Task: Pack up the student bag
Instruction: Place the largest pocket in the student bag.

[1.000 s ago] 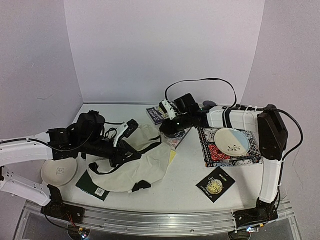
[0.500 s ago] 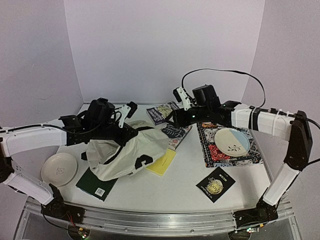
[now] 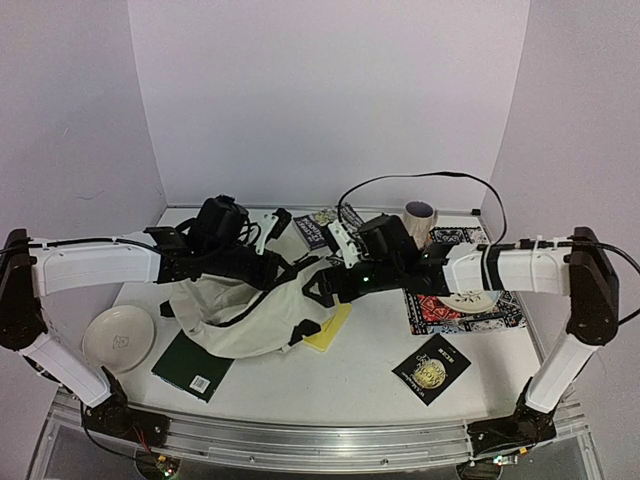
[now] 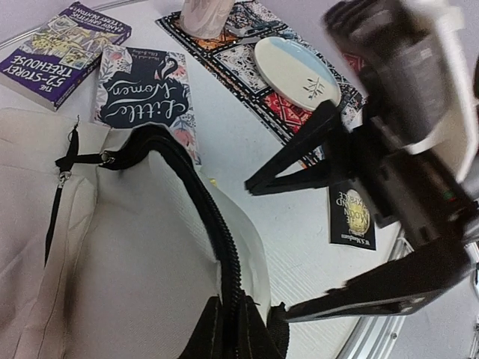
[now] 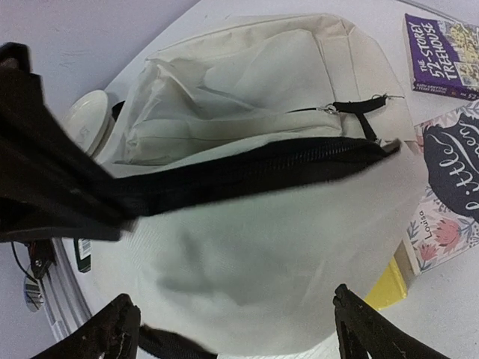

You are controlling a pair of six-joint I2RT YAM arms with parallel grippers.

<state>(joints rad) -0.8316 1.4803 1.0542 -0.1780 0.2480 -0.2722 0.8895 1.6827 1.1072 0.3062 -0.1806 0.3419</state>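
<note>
The student bag [image 3: 245, 318] is a soft cream backpack with a black zipper [image 4: 196, 198], slumped at centre left of the table. My left gripper [image 3: 283, 268] is shut on its zipper edge [image 4: 233, 318] and holds that edge raised. My right gripper [image 3: 318, 290] stands wide open at the bag's right side. In the right wrist view its fingertips [image 5: 120, 327] straddle the cream fabric [image 5: 262, 247] just below the zipper band [image 5: 247, 176], gripping nothing. Books lie around: a yellow one [image 3: 330, 328] partly under the bag, Little Women [image 4: 142, 86] and a purple Treehouse book [image 4: 63, 41].
A green book [image 3: 192, 370] pokes out under the bag's near side. A white plate [image 3: 118, 338] sits at the left and a black book [image 3: 432, 367] front right. The patterned mat [image 3: 470, 308] at right carries a blue-and-white plate [image 4: 296, 71]. A mug [image 3: 420, 214] stands behind.
My right gripper has opened wide and swung left from the books to the bag's side. My left arm has lifted the bag's zipper edge and carried it up and rightward.
</note>
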